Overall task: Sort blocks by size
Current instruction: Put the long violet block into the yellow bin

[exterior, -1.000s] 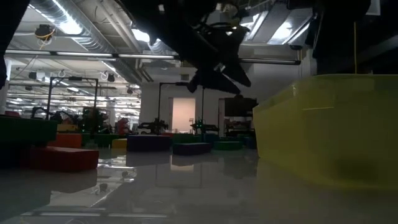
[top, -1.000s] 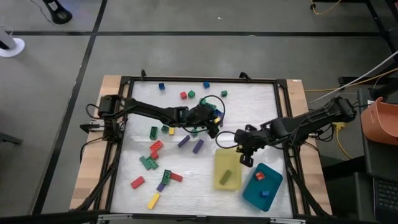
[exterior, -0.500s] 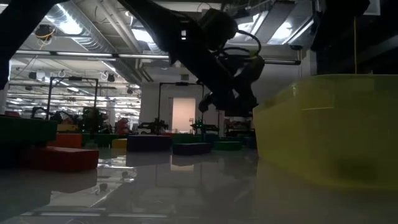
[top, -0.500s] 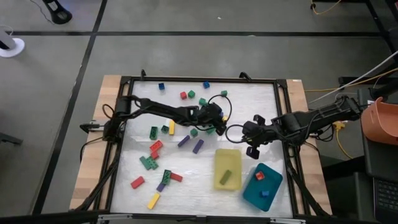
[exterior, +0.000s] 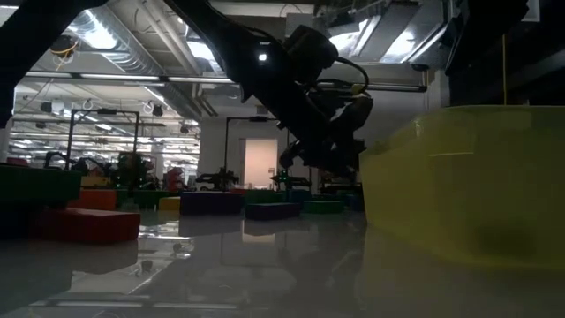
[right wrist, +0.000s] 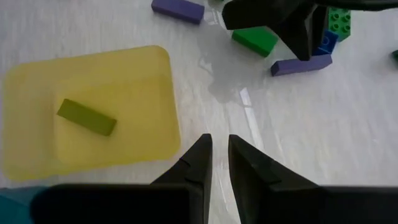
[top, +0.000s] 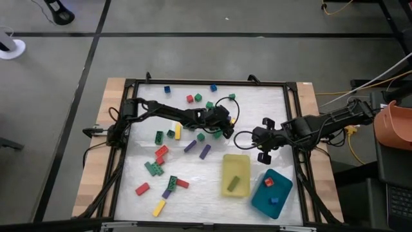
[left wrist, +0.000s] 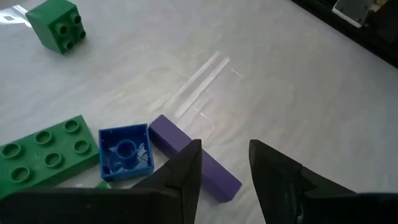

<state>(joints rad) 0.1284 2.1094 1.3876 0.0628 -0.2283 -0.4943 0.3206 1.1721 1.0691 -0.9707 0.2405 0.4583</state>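
Observation:
Red, green, blue, yellow and purple blocks lie scattered over the white table's left and far parts. My left gripper is open, low over a long purple block that lies flat. Its fingertips stand on either side of that block's near end, and I cannot tell whether they touch it. A blue cube and a flat green block lie beside the purple one. My right gripper hangs slightly open, holding nothing, above the table beside the yellow tray.
The yellow tray holds one long olive-green block. The teal tray at the near right holds a red cube and a blue cube. A green cube lies beyond my left gripper. A black frame runs around the table.
My left gripper has gone toward the table's right edge and down, to just above the purple block. My right gripper has drawn back from the yellow tray toward the right and far edges, rising a little and turning.

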